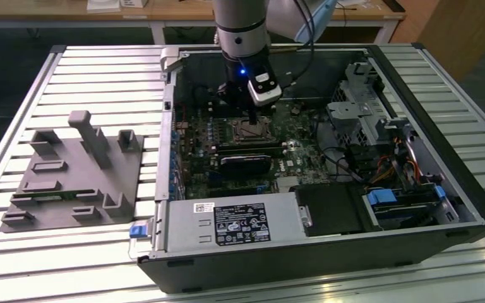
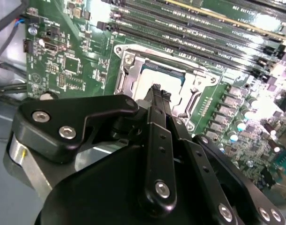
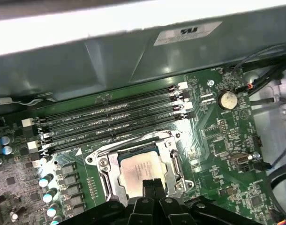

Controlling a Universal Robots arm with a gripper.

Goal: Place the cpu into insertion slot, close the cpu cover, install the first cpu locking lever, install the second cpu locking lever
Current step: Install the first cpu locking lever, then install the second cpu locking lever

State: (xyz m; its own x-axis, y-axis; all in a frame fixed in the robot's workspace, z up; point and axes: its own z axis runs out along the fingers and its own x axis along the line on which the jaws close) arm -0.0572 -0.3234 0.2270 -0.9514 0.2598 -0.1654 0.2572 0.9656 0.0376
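Note:
The cpu (image 3: 139,169) lies flat in the insertion slot (image 1: 251,131) on the green board, its dull silver top showing (image 2: 164,75). The cpu cover (image 3: 173,159) lies down around it as a silver frame (image 2: 199,84), with the chip visible through its cut-out. My gripper (image 1: 252,118) hangs just above the socket inside the open computer case. Its two thin black fingers are shut together with nothing between them, and their tips stand over the chip's edge in both wrist views (image 2: 160,91) (image 3: 152,184). Whether the tips touch it, I cannot tell.
Long black memory slots (image 3: 110,117) run beside the socket. A black graphics card (image 1: 244,165) lies just on the near side of the socket. The case holds a drive cage (image 1: 360,107), cables (image 1: 386,165) and a power supply (image 1: 225,222). A grey fixture (image 1: 74,170) stands on the slatted table at the exterior view's left.

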